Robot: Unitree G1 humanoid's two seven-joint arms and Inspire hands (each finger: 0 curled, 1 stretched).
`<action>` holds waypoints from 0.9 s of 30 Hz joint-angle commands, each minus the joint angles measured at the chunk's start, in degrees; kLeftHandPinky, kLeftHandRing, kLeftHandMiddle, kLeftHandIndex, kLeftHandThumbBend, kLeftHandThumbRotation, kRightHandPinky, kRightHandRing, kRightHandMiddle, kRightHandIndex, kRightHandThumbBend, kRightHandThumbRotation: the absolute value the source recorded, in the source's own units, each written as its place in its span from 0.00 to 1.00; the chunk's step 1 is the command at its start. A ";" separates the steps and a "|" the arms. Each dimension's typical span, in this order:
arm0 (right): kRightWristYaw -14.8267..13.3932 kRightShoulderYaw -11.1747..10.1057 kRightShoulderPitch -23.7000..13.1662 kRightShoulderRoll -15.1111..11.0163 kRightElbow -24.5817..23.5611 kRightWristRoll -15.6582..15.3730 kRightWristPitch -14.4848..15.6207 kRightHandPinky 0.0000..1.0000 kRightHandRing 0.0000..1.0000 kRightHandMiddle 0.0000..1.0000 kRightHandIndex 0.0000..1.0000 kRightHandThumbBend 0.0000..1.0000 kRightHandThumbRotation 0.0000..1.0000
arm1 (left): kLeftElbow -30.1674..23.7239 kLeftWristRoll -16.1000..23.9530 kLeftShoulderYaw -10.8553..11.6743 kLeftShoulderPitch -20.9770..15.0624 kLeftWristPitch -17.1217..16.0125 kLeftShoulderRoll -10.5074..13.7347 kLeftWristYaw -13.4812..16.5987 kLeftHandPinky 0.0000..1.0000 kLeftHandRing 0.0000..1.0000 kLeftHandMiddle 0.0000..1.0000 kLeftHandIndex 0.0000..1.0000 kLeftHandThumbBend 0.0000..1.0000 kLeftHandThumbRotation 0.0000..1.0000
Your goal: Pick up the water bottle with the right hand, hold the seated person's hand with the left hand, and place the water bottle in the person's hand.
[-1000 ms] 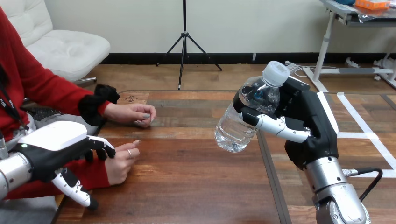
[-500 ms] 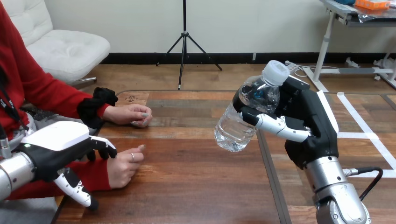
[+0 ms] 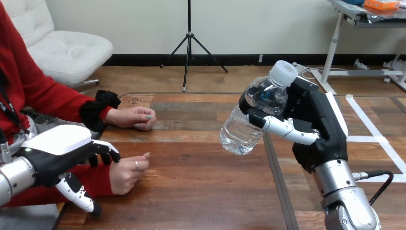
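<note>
Handover, middle stage. The right robot hand is curled round a clear plastic water bottle with a white cap, held tilted in the air above the brown wooden desk. The left robot hand sits over the wrist of the person's nearer hand, which rests loosely closed on the desk; whether it grips cannot be told. The next move probably calls for a secured wrist, an opened palm, and the bottle carried leftward into it.

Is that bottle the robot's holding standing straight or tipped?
Tipped. The water bottle leans, white cap up to the right, base lower left, in the right hand above the table.
</note>
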 commanded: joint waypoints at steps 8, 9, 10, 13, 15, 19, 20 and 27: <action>-0.34 -0.07 -2.48 0.28 -3.28 0.58 -0.78 0.31 0.37 0.44 0.45 0.83 0.00 | -0.78 -1.12 0.90 -3.62 -0.23 1.71 1.73 0.63 0.70 0.75 0.76 1.00 0.26; -0.35 -0.08 -2.49 0.28 -3.24 0.56 -0.80 0.31 0.37 0.44 0.45 0.83 0.00 | -0.89 -1.15 0.98 -3.65 -0.15 1.72 1.77 0.63 0.70 0.75 0.76 1.00 0.26; -0.36 -0.08 -2.51 0.28 -3.22 0.55 -0.81 0.31 0.37 0.44 0.45 0.83 0.00 | -0.95 -1.16 1.02 -3.67 -0.12 1.73 1.82 0.63 0.70 0.75 0.77 1.00 0.27; -0.26 -0.10 -2.54 0.27 -3.23 0.75 -0.69 0.31 0.37 0.44 0.45 0.83 0.00 | -0.88 -0.95 1.03 -3.87 0.00 1.76 2.12 0.63 0.71 0.76 0.77 1.00 0.28; -0.22 -0.10 -2.55 0.27 -3.25 0.83 -0.64 0.31 0.37 0.44 0.45 0.83 0.00 | -0.82 -0.86 1.01 -3.93 0.03 1.78 2.24 0.63 0.71 0.76 0.78 1.00 0.28; -0.48 -0.06 -2.47 0.22 -3.64 0.67 -0.21 0.31 0.37 0.44 0.45 0.83 0.00 | 0.07 0.29 0.79 -4.60 0.29 1.65 3.78 0.65 0.72 0.77 0.79 1.00 0.29; -0.53 -0.04 -2.47 0.20 -3.65 0.56 -0.25 0.31 0.37 0.44 0.45 0.83 0.00 | 0.29 0.47 0.72 -4.70 0.09 1.67 4.15 0.65 0.72 0.77 0.79 1.00 0.30; -0.60 -0.06 -2.34 0.17 -3.84 0.70 -0.09 0.31 0.37 0.44 0.45 0.83 0.00 | 2.34 1.89 0.14 -5.55 -0.43 1.58 7.02 0.65 0.73 0.78 0.80 1.00 0.31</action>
